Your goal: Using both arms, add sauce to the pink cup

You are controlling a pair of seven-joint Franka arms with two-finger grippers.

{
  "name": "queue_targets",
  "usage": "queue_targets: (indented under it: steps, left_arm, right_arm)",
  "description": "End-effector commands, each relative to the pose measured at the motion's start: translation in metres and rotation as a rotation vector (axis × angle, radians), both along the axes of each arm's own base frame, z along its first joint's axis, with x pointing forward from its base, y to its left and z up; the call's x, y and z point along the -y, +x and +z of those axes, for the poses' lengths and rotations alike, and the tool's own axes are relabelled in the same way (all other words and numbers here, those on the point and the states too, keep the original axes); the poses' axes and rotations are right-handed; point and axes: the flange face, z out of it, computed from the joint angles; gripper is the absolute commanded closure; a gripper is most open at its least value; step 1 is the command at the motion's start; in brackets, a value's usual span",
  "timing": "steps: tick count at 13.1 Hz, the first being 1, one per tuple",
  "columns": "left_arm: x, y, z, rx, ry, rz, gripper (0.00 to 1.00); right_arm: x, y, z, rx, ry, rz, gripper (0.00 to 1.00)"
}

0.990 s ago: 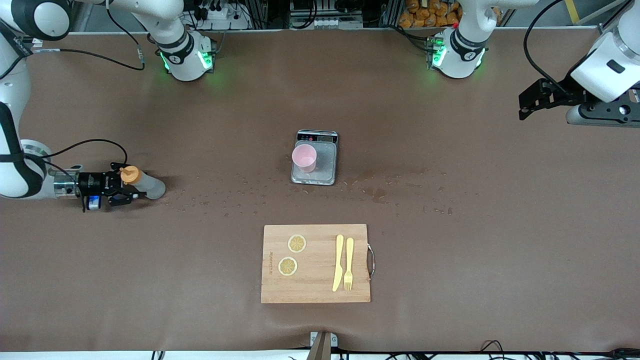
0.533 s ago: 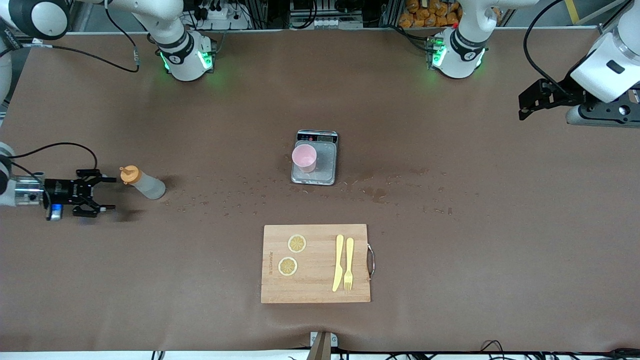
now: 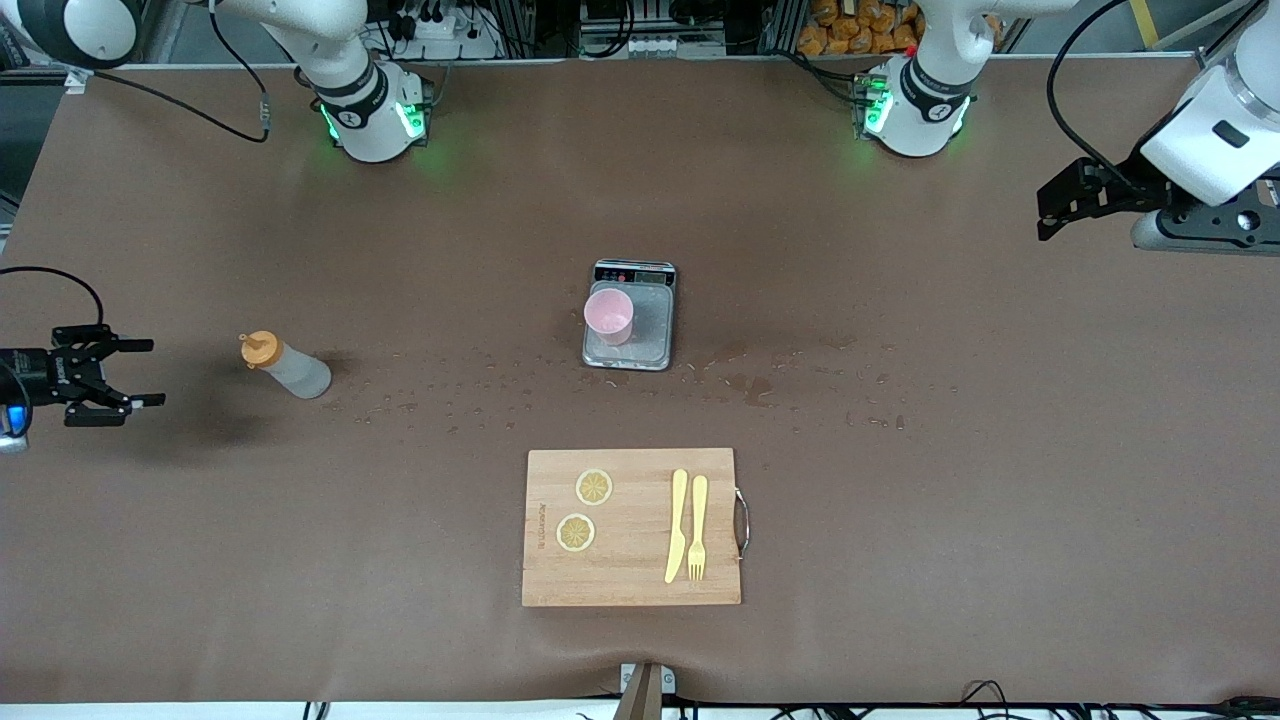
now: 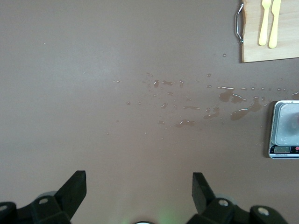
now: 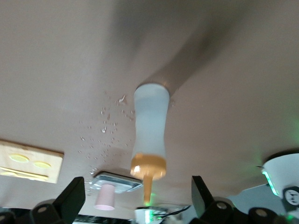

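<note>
The sauce bottle (image 3: 285,366), whitish with an orange nozzle cap, stands upright on the brown table toward the right arm's end. It also shows in the right wrist view (image 5: 150,133). My right gripper (image 3: 152,373) is open and empty. It sits apart from the bottle, closer to the table's end, with its jaws (image 5: 138,186) facing it. The pink cup (image 3: 608,315) stands on the grey scale (image 3: 652,330) at mid-table and shows in the right wrist view (image 5: 105,196). My left gripper (image 3: 1048,212) waits, open and empty (image 4: 139,179), high over the left arm's end of the table.
A wooden cutting board (image 3: 630,560) lies nearer the front camera than the scale. It holds two lemon slices (image 3: 594,487), a yellow knife (image 3: 677,525) and a yellow fork (image 3: 697,528). Water drops (image 3: 450,385) dot the table on both sides of the scale.
My right gripper has let go of the sauce bottle and drawn back toward the right arm's end of the table. The bottle stays standing. The left arm has not moved.
</note>
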Motion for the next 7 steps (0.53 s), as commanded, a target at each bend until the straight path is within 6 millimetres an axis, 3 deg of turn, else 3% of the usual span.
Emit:
queue_targets:
  steps: [1, 3, 7]
  left_arm:
    - [0.001, 0.0, 0.002, 0.003, -0.023, 0.018, 0.0]
    - [0.0, 0.001, 0.005, 0.011, -0.024, 0.02, 0.0]
    - [-0.004, 0.002, 0.005, 0.015, -0.033, 0.029, 0.0]
  right_arm:
    - [-0.059, 0.01, 0.076, 0.052, -0.124, 0.117, 0.0]
    - [-0.092, 0.012, 0.099, 0.07, -0.143, 0.181, 0.0]
    - [-0.156, 0.015, 0.116, 0.064, -0.137, 0.289, 0.0]
